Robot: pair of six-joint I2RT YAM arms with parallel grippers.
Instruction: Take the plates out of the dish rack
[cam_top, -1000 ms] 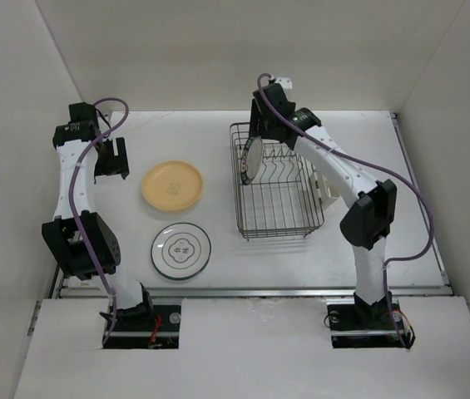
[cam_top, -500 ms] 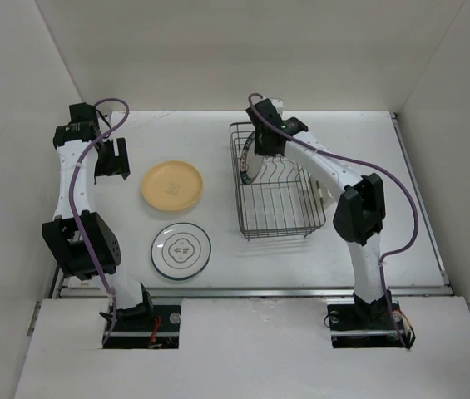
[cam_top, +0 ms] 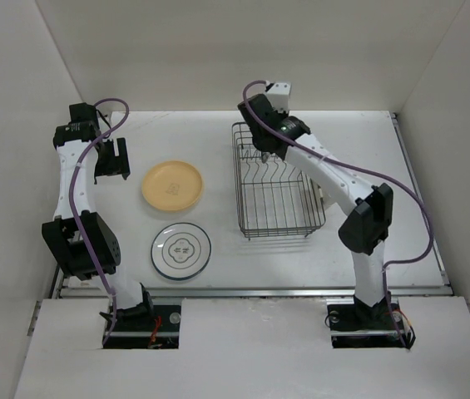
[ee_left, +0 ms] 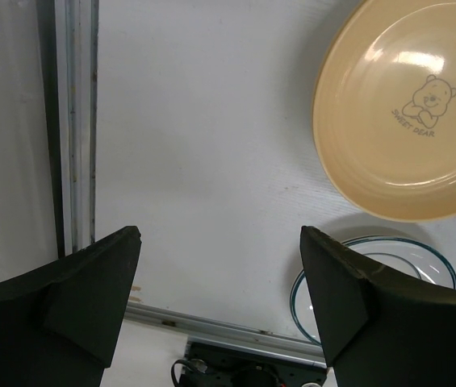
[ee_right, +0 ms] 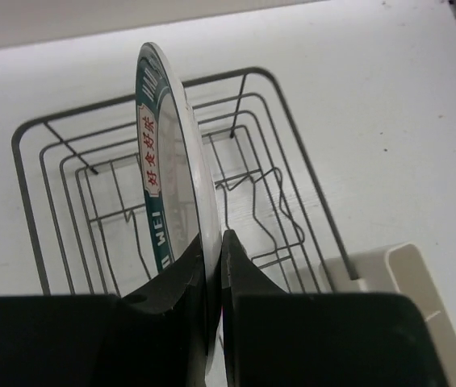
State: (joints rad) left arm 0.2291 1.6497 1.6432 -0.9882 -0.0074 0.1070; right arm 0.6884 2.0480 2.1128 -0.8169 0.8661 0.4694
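Now: R jaws closed on teal-rim plate, pinching its rim. Plate upright, edge-on, over far-L end of dish rack. Plate's lower edge hidden behind fingers, so contact w/ prongs: can't tell. Cream cutlery holder on rack's R side. L jaws wide open, nothing between them, hovering over bare tabletop just L of yellow plate. 2 plates lie flat on tabletop: the yellow one w/ bear print, and dark-rimmed white plate nearer arm bases; close, not touching.
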